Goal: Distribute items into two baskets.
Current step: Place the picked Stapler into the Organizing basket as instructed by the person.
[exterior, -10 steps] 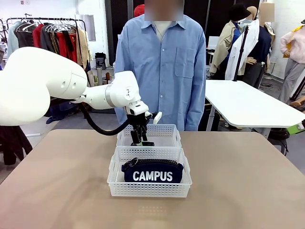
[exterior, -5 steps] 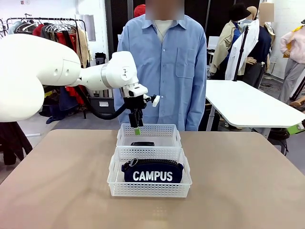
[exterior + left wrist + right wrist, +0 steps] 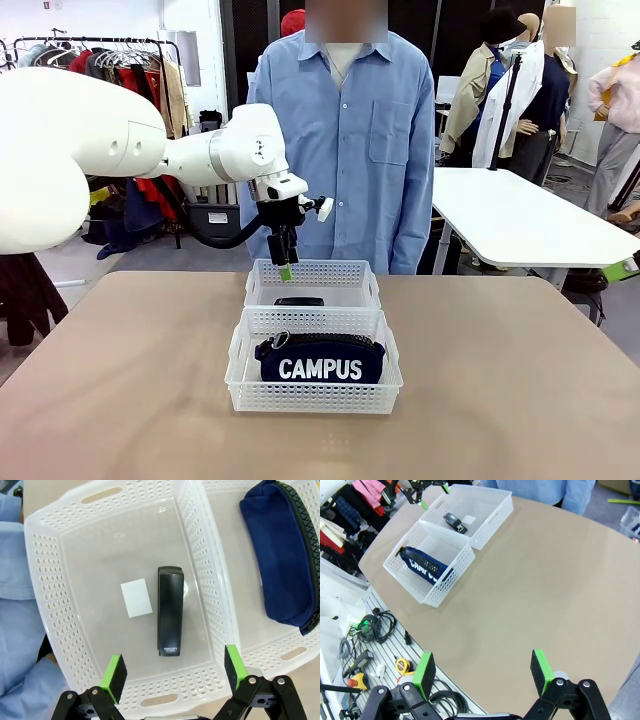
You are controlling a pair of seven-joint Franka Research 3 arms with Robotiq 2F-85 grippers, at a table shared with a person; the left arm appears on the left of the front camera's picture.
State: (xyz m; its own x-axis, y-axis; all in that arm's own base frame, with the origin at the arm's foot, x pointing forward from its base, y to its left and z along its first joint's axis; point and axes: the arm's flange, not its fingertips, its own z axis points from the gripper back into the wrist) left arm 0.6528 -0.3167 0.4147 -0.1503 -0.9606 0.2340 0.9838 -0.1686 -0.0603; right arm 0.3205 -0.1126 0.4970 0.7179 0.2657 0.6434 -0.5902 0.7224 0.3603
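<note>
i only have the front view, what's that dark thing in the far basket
Observer: A small black stapler, lying flat on the far basket's floor.
Operator: anything else in there
Observer: A white paper slip beside the stapler, not touching it.
Operator: left claw holding anything
Observer: No. The left claw is open and empty above that basket.
Operator: and the right claw
Observer: The right claw is open above bare table, away from both baskets.
</note>
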